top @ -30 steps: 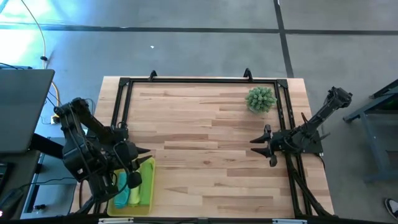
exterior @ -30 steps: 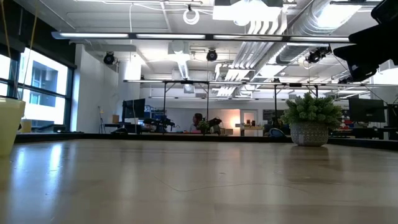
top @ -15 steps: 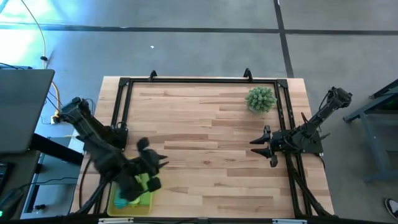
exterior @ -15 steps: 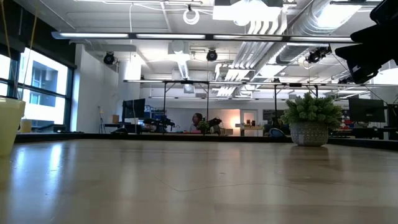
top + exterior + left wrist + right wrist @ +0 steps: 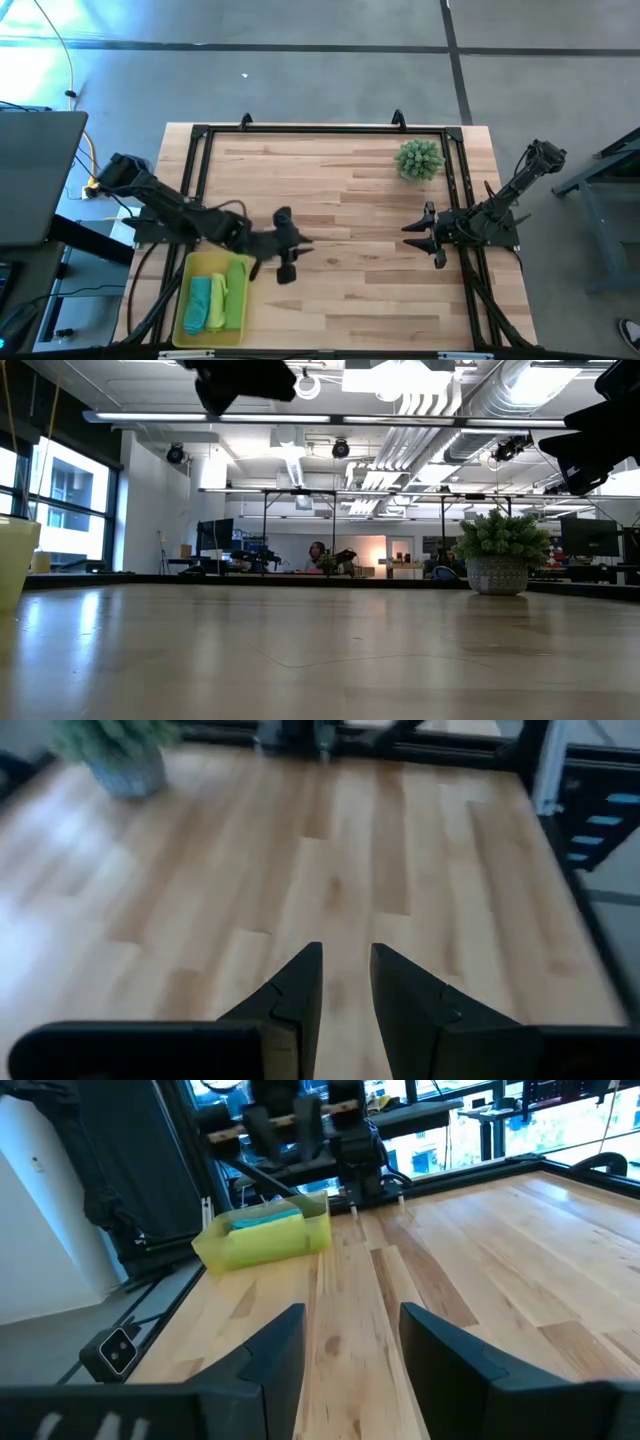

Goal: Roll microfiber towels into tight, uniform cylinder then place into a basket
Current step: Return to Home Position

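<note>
Over at the table's (image 5: 340,200) left corner, the towels (image 5: 236,295) sit in the basket (image 5: 210,263). Left gripper (image 5: 345,955) hangs just beside it above bare wood, jaws a narrow crack apart, empty. Right gripper (image 5: 352,1320) waits at the right edge, jaws wider, holding nothing.

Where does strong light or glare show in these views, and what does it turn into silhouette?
High view: glare washes the floor off the table's left side. Low view: daylight sheens the table, and the left arm overhead is a black silhouette against ceiling lights. Right wrist view: bright windows glow behind the basket.
</note>
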`<act>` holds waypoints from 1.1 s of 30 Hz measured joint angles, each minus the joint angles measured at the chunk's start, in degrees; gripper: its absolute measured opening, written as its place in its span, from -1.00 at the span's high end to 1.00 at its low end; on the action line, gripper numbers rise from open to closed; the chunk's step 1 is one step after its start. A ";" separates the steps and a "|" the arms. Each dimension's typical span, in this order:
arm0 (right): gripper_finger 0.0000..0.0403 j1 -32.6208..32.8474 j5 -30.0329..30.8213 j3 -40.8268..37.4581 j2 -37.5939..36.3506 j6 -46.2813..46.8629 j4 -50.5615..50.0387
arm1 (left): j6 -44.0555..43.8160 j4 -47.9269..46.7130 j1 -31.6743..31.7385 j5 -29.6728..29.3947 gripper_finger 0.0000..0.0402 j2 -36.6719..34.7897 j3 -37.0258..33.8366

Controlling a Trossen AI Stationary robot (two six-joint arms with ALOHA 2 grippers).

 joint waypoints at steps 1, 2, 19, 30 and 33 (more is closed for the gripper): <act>0.23 0.00 0.00 0.00 0.00 0.00 0.00 | 2.24 2.67 0.90 0.17 0.62 -1.13 -2.15; 0.23 0.00 0.00 0.00 0.00 0.00 0.00 | 4.49 6.64 1.83 0.14 0.62 -2.32 -4.38; 0.23 -0.02 -0.16 0.04 -0.03 0.00 -3.90 | 19.99 27.57 9.95 -15.03 0.62 -30.31 -40.01; 0.23 -0.02 -0.17 0.04 0.00 0.00 -5.14 | 19.99 32.67 13.10 -14.41 0.62 -43.85 -51.89; 0.23 -0.02 -0.17 0.04 0.00 0.00 -5.13 | 19.98 34.64 13.10 -14.40 0.62 -46.39 -54.85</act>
